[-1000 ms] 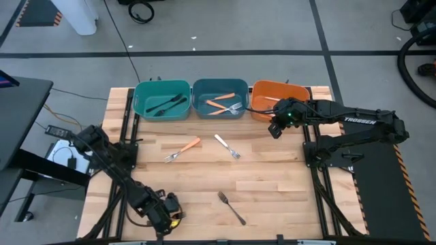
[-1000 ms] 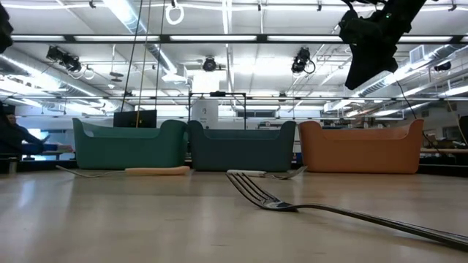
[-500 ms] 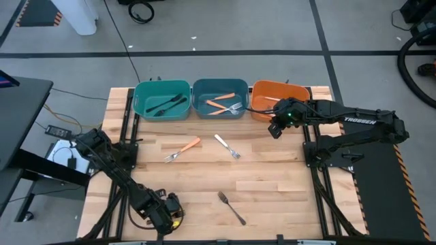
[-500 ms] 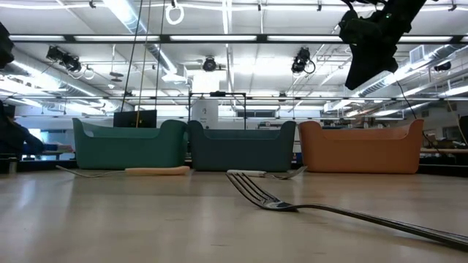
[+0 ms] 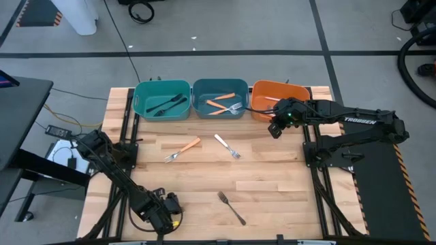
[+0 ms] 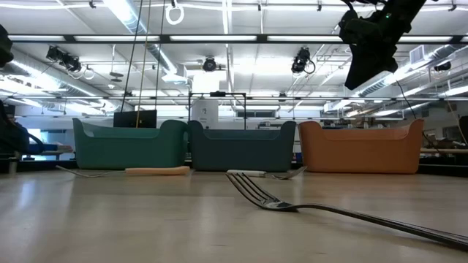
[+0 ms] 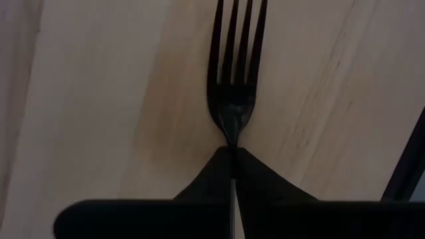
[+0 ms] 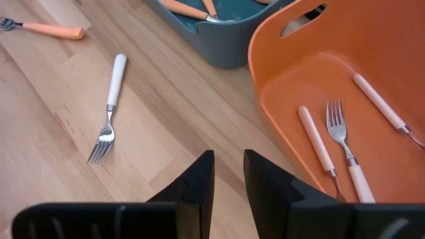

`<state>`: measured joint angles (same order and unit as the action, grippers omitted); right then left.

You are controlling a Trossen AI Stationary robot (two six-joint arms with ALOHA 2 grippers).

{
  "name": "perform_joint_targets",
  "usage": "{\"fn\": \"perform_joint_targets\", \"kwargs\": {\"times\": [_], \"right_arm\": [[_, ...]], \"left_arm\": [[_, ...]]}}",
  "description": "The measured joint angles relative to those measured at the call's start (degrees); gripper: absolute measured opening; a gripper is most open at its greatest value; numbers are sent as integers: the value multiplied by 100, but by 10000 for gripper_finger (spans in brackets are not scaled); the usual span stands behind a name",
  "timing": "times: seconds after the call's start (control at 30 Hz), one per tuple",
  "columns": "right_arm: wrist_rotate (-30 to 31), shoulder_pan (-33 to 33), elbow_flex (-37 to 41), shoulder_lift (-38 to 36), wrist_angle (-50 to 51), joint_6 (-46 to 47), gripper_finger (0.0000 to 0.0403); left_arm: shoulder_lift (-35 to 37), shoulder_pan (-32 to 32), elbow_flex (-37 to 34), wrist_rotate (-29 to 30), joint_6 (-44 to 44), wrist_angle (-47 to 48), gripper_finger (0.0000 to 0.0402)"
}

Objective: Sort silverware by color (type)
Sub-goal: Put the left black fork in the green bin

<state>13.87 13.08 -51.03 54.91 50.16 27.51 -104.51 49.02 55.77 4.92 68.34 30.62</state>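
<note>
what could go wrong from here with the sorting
1. The left end effector pinches the black fork just at its neck, so it may pivot or slip on the carry to the far teal bin.
2. The right end effector, open and empty, sits close to the orange bin; heading for the white-handled fork it might clip the wall.

Pale wooden table (image 5: 272, 173), grain showing, is lying matt. Three smooth plastic-looking bins, teal (image 5: 161, 100), dark teal (image 5: 219, 99) and orange (image 8: 345, 73), are sitting along its upper edge. A black fork (image 7: 234, 79) is gleaming faintly; a white-handled fork (image 8: 110, 109) is showing shiny metal tines.
</note>
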Motion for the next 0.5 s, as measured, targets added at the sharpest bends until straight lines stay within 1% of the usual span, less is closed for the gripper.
{"fn": "perform_joint_targets", "kwargs": {"times": [0.1,0.23,0.33,0.4,0.5], "right_arm": [[0,0,2,0,-70,0,90],[-2,0,2,0,-176,2,90],[-4,0,2,0,-319,0,90],[-7,2,2,0,-466,-10,90],[-7,1,2,7,-664,-118,90]], "left_arm": [[18,0,-2,-1,-27,-22,16],[314,-19,-50,45,-91,38,14],[649,-82,-112,192,-149,490,13],[851,-171,-98,235,-154,575,12],[1219,-369,-80,377,-301,1029,12]]}}
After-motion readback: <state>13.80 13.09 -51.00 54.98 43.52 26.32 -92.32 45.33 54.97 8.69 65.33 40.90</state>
